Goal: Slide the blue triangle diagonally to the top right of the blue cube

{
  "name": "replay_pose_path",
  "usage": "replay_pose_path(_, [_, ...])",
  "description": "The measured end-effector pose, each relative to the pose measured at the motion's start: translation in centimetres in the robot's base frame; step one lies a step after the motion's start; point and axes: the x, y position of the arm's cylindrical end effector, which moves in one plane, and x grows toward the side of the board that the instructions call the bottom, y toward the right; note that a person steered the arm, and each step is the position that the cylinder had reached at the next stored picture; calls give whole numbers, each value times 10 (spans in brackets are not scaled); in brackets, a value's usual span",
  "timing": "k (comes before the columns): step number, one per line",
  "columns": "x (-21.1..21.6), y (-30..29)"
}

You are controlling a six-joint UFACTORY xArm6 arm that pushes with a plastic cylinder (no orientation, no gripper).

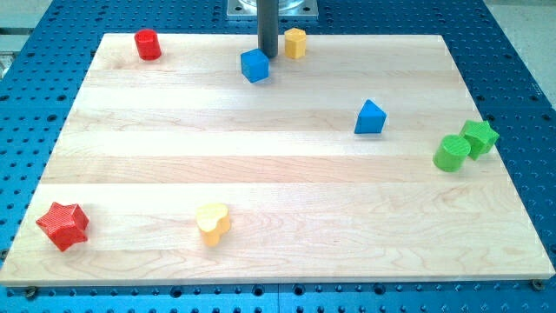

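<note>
The blue cube (254,65) sits near the top edge of the wooden board (278,174), a little left of centre. The blue triangle (370,117) lies to the right of centre, well below and right of the cube. My tip (268,56) stands at the top of the board, just right of the blue cube's upper corner and very close to it, left of a yellow block (295,42). The rod comes down from the view's top.
A red cylinder (148,44) is at the top left. A red star (62,226) sits at the bottom left, a yellow heart (213,223) right of it. A green cylinder (451,153) and green star (479,137) touch at the right edge.
</note>
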Motion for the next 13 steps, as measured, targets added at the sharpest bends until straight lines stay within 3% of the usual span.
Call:
replay_pose_path(1, [-26, 29])
replay_pose_path(2, [-23, 58])
replay_pose_path(3, [60, 91])
replay_pose_path(4, [87, 113])
replay_pose_path(5, [66, 129])
replay_pose_path(7, [214, 109])
replay_pose_path(8, [226, 150])
replay_pose_path(9, [190, 166])
replay_pose_path(10, [178, 122])
replay_pose_path(11, [171, 163])
replay_pose_path(13, [92, 72])
